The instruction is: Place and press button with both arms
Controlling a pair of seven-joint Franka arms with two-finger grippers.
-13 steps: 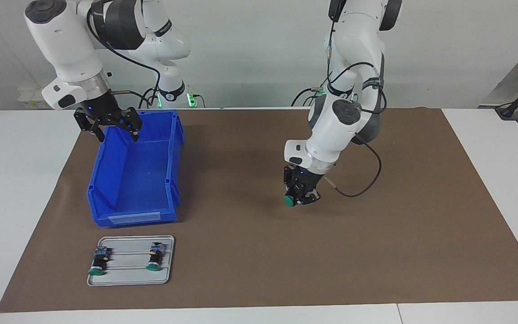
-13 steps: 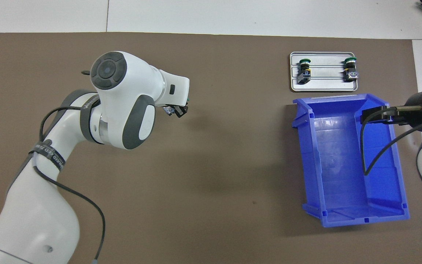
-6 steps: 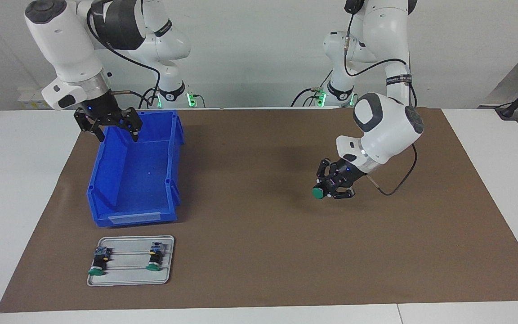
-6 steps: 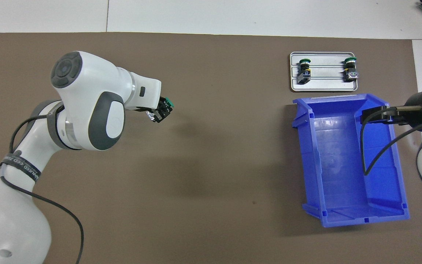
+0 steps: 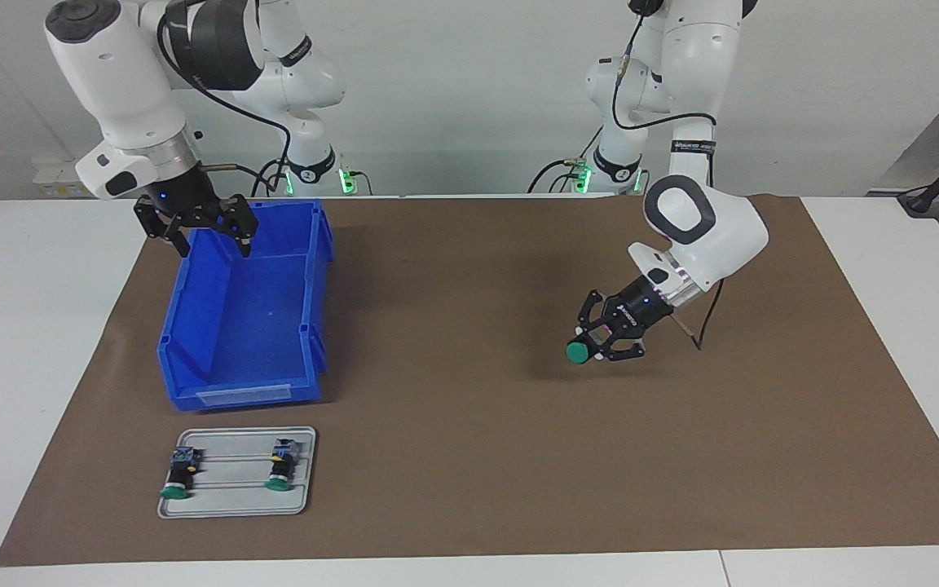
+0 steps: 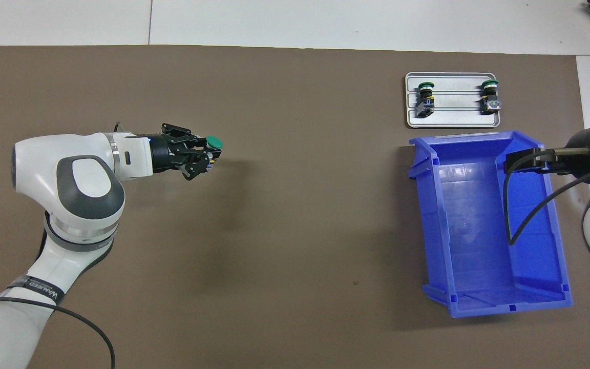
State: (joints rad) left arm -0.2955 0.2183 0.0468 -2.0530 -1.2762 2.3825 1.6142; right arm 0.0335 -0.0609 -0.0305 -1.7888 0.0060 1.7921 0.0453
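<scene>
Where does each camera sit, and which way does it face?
Facing view: high across the table, facing the robots; both arms, left gripper holding the button, open right gripper over the blue bin.
Overhead view: above the robots' end, looking down; left arm, right wrist.
Shared: button, bin, tray.

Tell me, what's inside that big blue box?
Nothing that shows: the blue bin's floor looks bare in both views. The right gripper hangs open over the robots' end of it, and its cable covers a thin strip in the overhead view.
</scene>
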